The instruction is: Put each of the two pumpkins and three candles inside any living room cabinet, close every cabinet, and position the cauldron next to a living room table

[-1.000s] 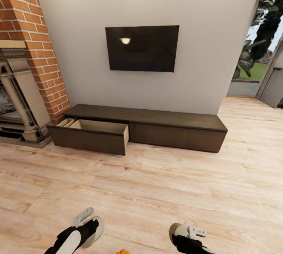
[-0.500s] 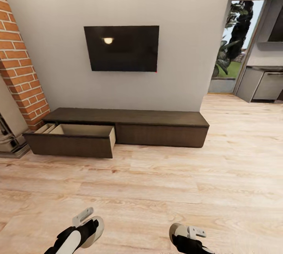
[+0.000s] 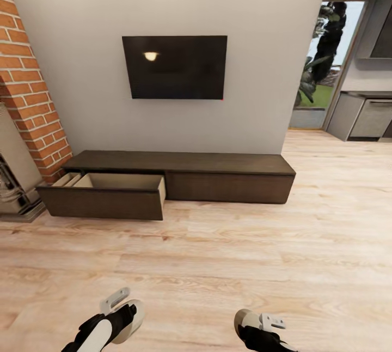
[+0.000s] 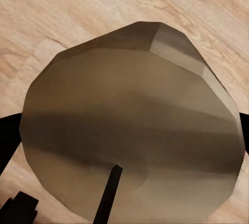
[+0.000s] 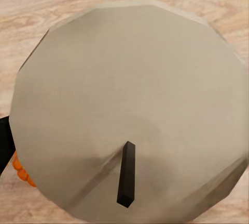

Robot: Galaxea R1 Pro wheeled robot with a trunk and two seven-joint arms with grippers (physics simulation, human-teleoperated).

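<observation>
Your head camera swung back left a bit; the cabinet (image 3: 228, 177) never moved, its drawer (image 3: 106, 195) open at 11 o'clock. You pinch a candle (image 4: 129, 125) in your left gripper and another candle (image 5: 129, 104) in your right gripper.

Quick count from the head view: one cabinet (image 3: 179, 180), long and low, with two drawer fronts along it, one drawer (image 3: 106, 195) pulled open and one shut. Inside the open one there's a divider, so two pale compartments, maybe more further back, hard to say from here. One TV (image 3: 177, 67) on the wall, one brick chimney column (image 3: 30, 90), one fireplace (image 3: 13, 177).

Candles: two, one candle (image 4: 129, 125) right up against the left wrist camera, another candle (image 5: 129, 109) up close in the right wrist view, each with a single dark wick. Pumpkins: one sliver of orange pumpkin (image 5: 21, 169) peeking past the candle's edge.
</observation>
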